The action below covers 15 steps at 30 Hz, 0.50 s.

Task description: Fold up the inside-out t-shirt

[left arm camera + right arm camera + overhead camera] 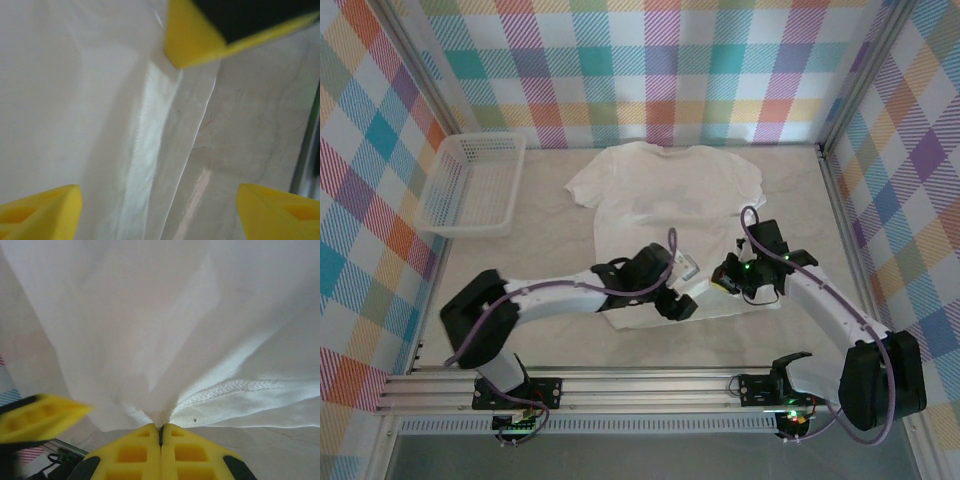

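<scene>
Right gripper (pixel 161 433) clamped on soft white t-shirt (pixel 150 315) at its stitched hem, cloth bunched | left gripper (pixel 159 207) spread wide

T-shirt (pixel 665 185): soft white cloth, matt; hem at right end effector (pixel 161 432) tips shows ribbed stitching. Its fingers (pixel 135 455): smooth yellow plastic, moulded recesses. Left end effector (pixel 160 215): same yellow plastic. Table (pixel 260 125) right of it: pale, marbled, faint sheen. Basket (pixel 475 185), well left: white plastic mesh. Rail (pixel 650 385) behind: brushed metal.

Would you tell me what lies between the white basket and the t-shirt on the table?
Nothing: bare table separates the basket from the t-shirt, seen in the top view.
</scene>
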Tool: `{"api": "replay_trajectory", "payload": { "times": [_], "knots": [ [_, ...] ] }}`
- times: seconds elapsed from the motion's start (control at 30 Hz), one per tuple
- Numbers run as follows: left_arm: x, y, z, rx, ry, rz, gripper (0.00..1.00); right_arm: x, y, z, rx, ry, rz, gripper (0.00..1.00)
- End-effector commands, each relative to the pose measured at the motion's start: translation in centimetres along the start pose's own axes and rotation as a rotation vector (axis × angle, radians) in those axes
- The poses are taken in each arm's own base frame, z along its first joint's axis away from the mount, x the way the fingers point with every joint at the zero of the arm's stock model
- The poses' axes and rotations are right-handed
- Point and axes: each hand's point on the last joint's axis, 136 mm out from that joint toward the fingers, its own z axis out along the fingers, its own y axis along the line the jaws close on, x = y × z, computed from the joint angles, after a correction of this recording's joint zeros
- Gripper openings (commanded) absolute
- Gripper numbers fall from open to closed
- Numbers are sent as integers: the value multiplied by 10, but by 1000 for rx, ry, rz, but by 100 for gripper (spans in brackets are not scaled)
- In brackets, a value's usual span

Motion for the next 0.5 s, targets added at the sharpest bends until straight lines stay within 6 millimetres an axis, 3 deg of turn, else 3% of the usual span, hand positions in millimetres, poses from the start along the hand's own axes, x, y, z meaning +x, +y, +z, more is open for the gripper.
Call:
{"api": "replay_trajectory", "payload": {
  "times": [0.0, 0.13, 0.27, 0.3, 0.37, 0.47],
  "knots": [
    [-9, 2, 24, -55, 35, 74, 82, 3, 9, -8, -9, 20, 16, 0],
    [-16, 58, 27, -368, 47, -14, 81, 3, 14, -14, -21, 3, 13, 0],
    [-15, 92, 15, -536, 50, -67, 73, 3, 14, -22, -14, -17, 3, 0],
    [-13, 101, 8, -574, 45, -82, 67, 2, 12, -24, -2, -29, -8, 0],
    [-9, 111, -1, -564, 33, -140, 42, -1, 7, -28, 35, -61, -32, 0],
    [-22, 87, -5, -327, 4, -192, 4, -4, 9, -29, 29, -73, -109, 0]
  ]
}}
